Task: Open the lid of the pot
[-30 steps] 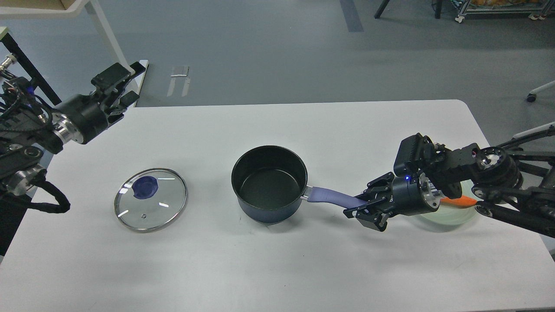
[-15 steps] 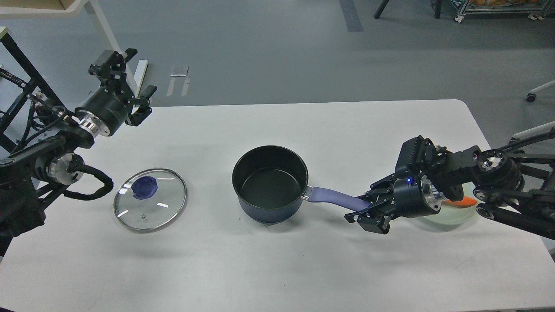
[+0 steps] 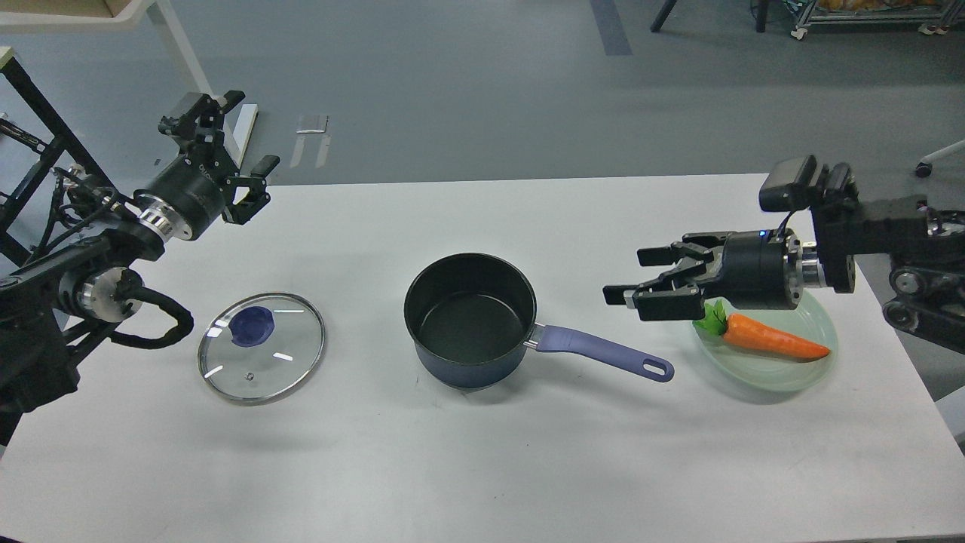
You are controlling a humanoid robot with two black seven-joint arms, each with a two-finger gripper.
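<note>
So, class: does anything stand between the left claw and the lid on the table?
Nothing visible does. The left claw hangs up and to the left of the lid, with only bare table between. The pot sits off to the lid's right.

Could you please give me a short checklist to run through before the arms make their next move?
1. Lid off the pot: ok, it lies flat on the table, apart from the pot.
2. Pot upright, inside empty: ok.
3. Left gripper holding nothing: ok, open, raised.
4. Right gripper off the pot handle: ok, open above it.
5. Carrot on the green plate: ok.
</note>
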